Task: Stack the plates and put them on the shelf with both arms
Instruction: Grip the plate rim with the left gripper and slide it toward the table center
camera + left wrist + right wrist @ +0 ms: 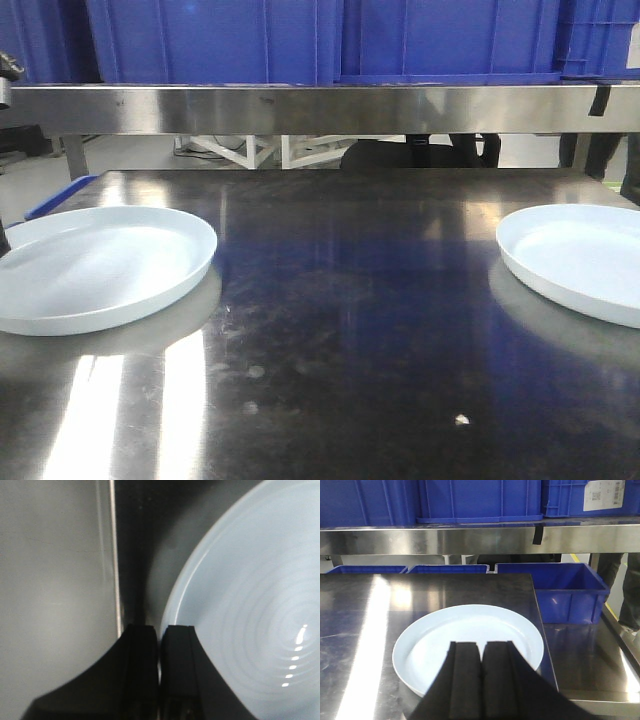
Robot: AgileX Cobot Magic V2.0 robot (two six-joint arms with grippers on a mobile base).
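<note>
Nearest first: my left hand (159,670) sits at 6 o'clock in its wrist view, fingers pressed together with only a hairline seam between them. That seam lines up with the rim of the left plate (250,605), which fills the 3 o'clock side. I see the rim pinched in it. My right hand (481,680), also at 6 o'clock in its own view, has its fingers together on nothing and hangs over the near edge of the right plate (470,630). Both plates lie flat on the steel bench (350,330), well apart, one at 9 o'clock and one at 3 o'clock in the front view, with bare bench between. They're not stacked yet, so I judge the step in hand is bringing the left plate onto the other. To do it well: keep hold of the low upturned rim with one finger inside and one outside. Keep the bite square, since the glaze looks slippery. Lift level, carry low, and centre over the other plate before letting go. After that each hand takes an opposite rim of the pair. Far side, 12 o'clock: the shelf (320,105), its flat front rail above bench level, with blue crates (220,40) on that tier. I can't make out a free slot for the stack from here.
</note>
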